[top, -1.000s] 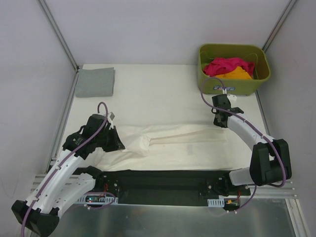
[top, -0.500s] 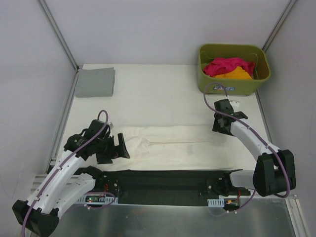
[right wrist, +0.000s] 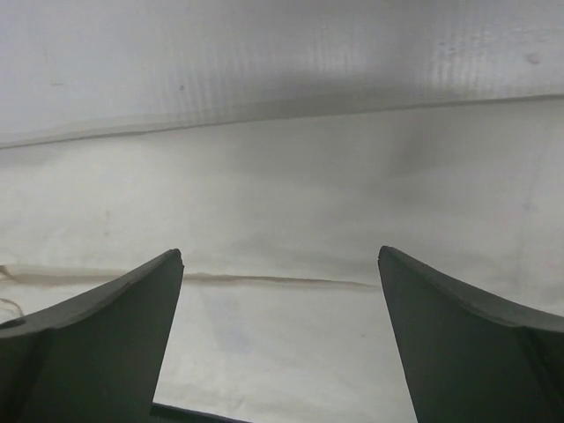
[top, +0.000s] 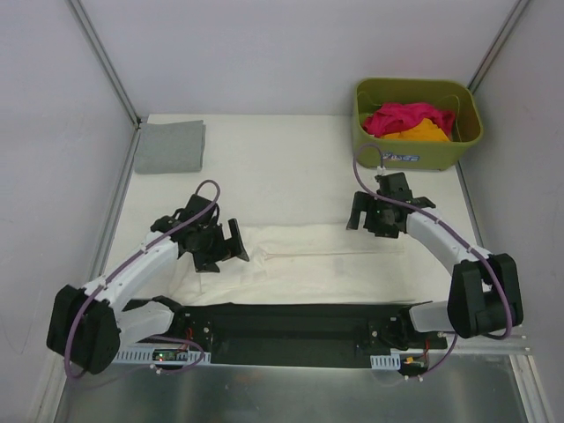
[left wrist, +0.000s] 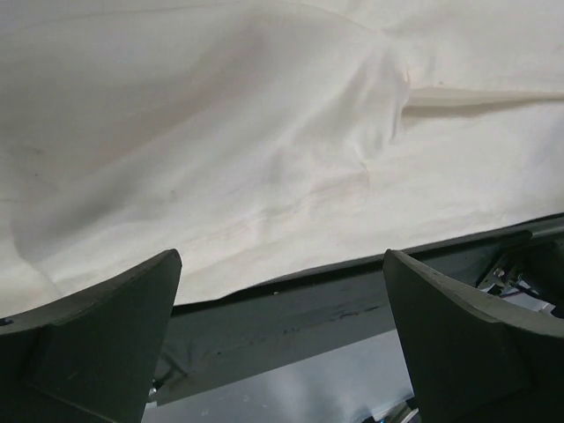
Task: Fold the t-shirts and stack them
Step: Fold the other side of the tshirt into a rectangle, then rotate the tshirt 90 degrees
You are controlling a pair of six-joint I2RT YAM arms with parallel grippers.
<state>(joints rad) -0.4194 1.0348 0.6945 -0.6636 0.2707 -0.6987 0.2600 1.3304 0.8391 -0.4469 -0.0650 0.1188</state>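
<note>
The large cream-white t-shirt (top: pixel 326 260) lies as a long folded band across the near part of the table; it fills the left wrist view (left wrist: pixel 264 132) and the right wrist view (right wrist: pixel 282 220). My left gripper (top: pixel 225 247) hovers over the band's left end, open and empty (left wrist: pixel 282 352). Over its right end my right gripper (top: pixel 366 216) is also open with nothing between its fingers (right wrist: pixel 280 344). A folded grey t-shirt (top: pixel 169 147) rests at the far left corner. Magenta-pink (top: pixel 398 116) and orange (top: pixel 425 132) t-shirts sit bunched in the basket.
The olive-green basket (top: pixel 374 141) stands at the far right corner. A black strip (top: pixel 300 317) runs along the table's near edge, also seen under the left fingers (left wrist: pixel 308 304). White walls with metal posts enclose the table on three sides.
Both grippers went from shut to open and let go of the cream-white shirt. The left gripper moved right and down; the right gripper shifted left. The shirt now lies as a flatter band.
</note>
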